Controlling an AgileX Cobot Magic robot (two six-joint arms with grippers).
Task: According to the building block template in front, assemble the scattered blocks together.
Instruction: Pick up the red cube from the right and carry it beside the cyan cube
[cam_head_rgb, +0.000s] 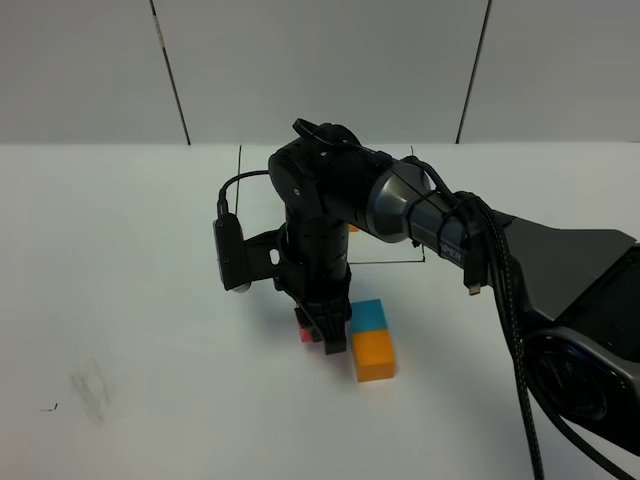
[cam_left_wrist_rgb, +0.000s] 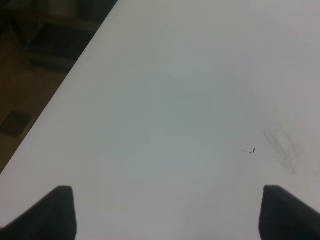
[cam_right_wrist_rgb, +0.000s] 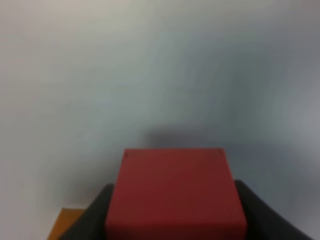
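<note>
Three cubes sit together on the white table (cam_head_rgb: 120, 260), and I place everything by the orange cube (cam_head_rgb: 375, 356). It is a plain matte block with a bright top face, standing nearest the camera in the high view. Touching its far side is the blue cube (cam_head_rgb: 369, 314), the same plain kind, its top a light cyan. The red cube (cam_right_wrist_rgb: 175, 195) is just beside the orange one on its left, and my right gripper (cam_head_rgb: 328, 335) is clamped on it, a finger along each flank; from above only a sliver of red shows past my fingers. In my right wrist view its matte top fills the foreground, with a corner of orange beside it. Beyond the blue cube, a thin black outline (cam_head_rgb: 385, 263) lies on the table, mostly hidden by my arm. My left gripper (cam_left_wrist_rgb: 165, 215) hangs over bare table, fingers wide apart, holding nothing.
</note>
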